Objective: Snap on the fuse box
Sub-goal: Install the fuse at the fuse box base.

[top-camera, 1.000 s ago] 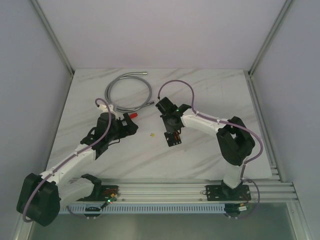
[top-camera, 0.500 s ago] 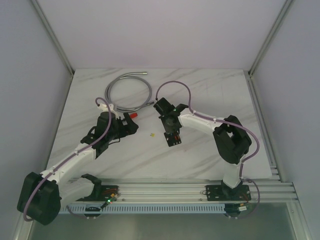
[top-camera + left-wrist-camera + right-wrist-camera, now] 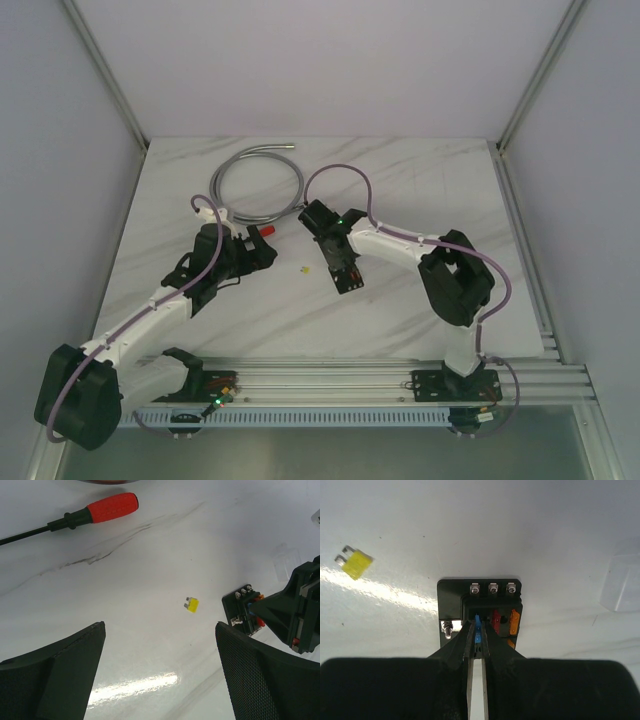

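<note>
The black fuse box lies flat on the marble table near the middle; it also shows in the right wrist view and the left wrist view. Red and orange fuses sit in its slots. My right gripper is directly over the box, shut on a small blue fuse whose end is at a left slot. My left gripper is open and empty, to the left of the box above bare table.
A loose yellow fuse lies between the grippers. A clear square cover lies beside the box. A red-handled screwdriver is by the left gripper. A coiled grey hose lies behind.
The right arm's wrist and elbow have swung a little to the left, with its fingertips staying at the fuse box. The left arm has not moved.
</note>
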Tool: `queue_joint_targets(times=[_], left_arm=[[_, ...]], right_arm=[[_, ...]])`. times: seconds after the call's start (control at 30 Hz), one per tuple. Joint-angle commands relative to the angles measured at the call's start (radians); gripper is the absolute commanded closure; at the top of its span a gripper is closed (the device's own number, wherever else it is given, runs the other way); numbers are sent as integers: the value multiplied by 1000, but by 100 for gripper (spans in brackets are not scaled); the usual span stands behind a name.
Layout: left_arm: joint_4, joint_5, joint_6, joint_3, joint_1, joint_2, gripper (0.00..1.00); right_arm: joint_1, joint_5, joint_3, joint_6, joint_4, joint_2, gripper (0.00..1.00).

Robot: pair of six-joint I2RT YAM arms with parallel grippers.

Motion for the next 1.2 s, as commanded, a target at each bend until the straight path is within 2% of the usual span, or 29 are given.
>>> queue_joint_targets(times=[0.0, 0.27, 0.6, 0.87, 1.07, 1.17], left_arm=[[-8, 12, 5, 28, 5, -1, 0], [-12, 14, 3, 28, 5, -4, 0], [-16, 16, 3, 28, 5, -11, 0], [-17, 25, 0, 30, 4, -12, 0], [-19, 33, -9, 31, 5, -33, 0], [-21, 36, -12, 31, 5, -43, 0]], right_arm=[[6, 32, 31, -10, -73, 19, 100], [12, 32, 29, -2, -69, 59, 100], [16, 19, -52, 21, -38, 140, 100], [5, -1, -160, 38, 12, 86, 100], [1, -34, -105, 28, 64, -28, 99], [-1, -15, -80, 24, 64, -59, 93]])
